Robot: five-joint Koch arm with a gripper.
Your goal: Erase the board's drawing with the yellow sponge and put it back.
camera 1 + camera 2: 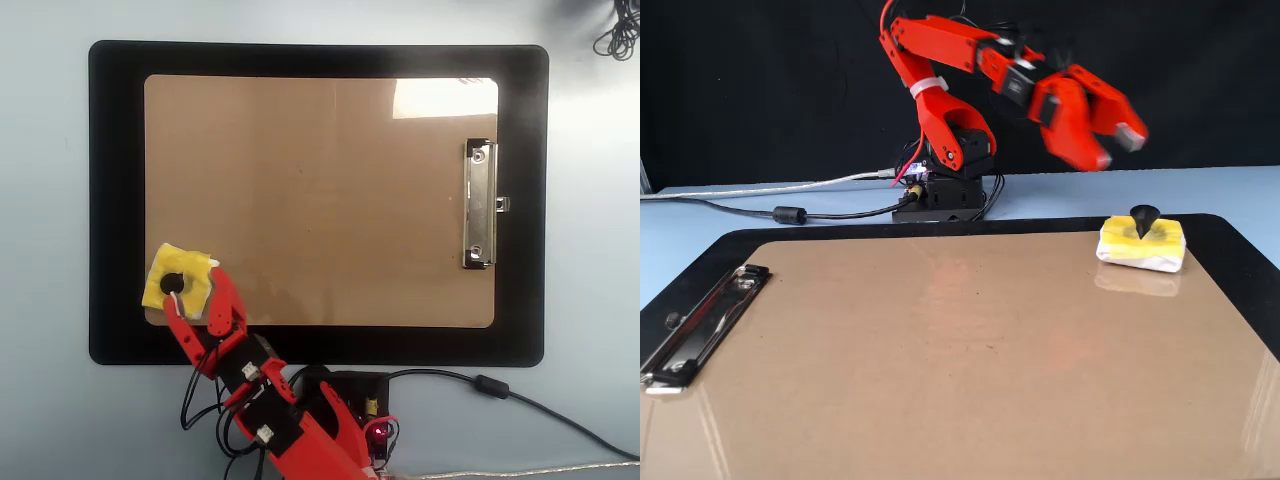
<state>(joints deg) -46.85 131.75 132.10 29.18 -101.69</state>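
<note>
Open hand (1118, 147) above yellow sponge (1141, 245).

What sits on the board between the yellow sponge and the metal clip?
Nothing: in the overhead view, bare brown board runs from the yellow sponge to the metal clip. No drawing is visible.

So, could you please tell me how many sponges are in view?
1. The square yellow sponge with a black knob lies on the glossy brown clipboard's corner nearest the red arm, in the overhead view; the hand hangs above it, apart.
</note>
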